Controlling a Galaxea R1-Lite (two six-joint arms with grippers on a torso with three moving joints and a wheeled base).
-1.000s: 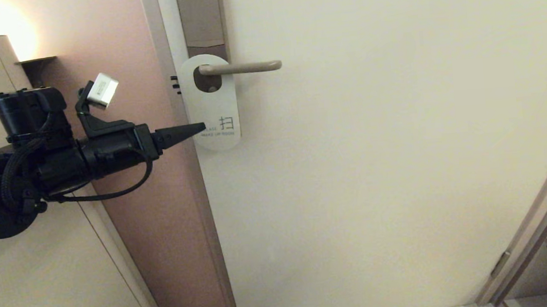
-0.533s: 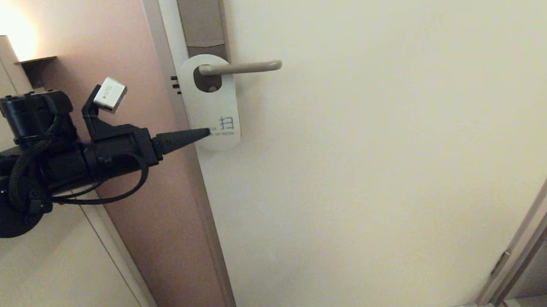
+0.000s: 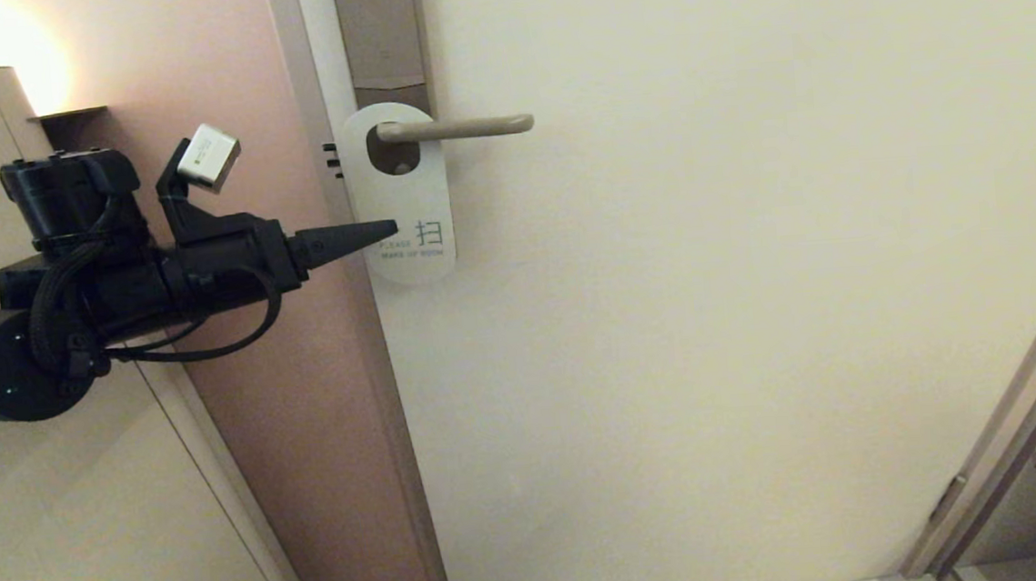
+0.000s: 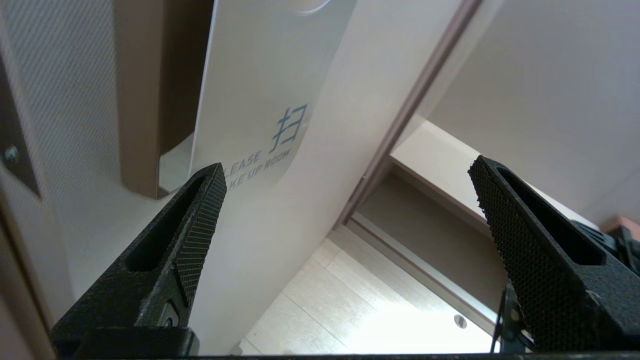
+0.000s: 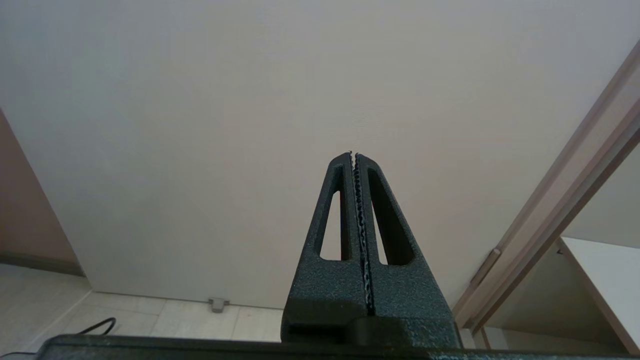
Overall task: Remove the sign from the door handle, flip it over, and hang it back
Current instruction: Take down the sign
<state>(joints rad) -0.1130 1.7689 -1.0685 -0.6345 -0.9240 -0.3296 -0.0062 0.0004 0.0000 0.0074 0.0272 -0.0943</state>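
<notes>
The wide cream door panel [image 3: 756, 310] spreads bare beyond the fingertips, its pinkish-brown jamb [image 3: 306, 387] behind them. The white round-ended card sign [image 3: 404, 198] hangs by its hole on the straight beige-grey metal lever handle [image 3: 457, 129]. The left gripper [image 4: 345, 170], fingers spread wide, has one fingertip [image 4: 212, 177] at the sign's lower side edge. The right gripper [image 5: 354, 155] is parked low, fingers pressed together.

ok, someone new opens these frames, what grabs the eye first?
The black left gripper, reaching in from the left with jaws wide open, its tip at the lower edge of the sign. The sign hangs white face out, "MAKE UP ROOM", on the door handle. The right gripper is shut, parked low facing the door.
</notes>
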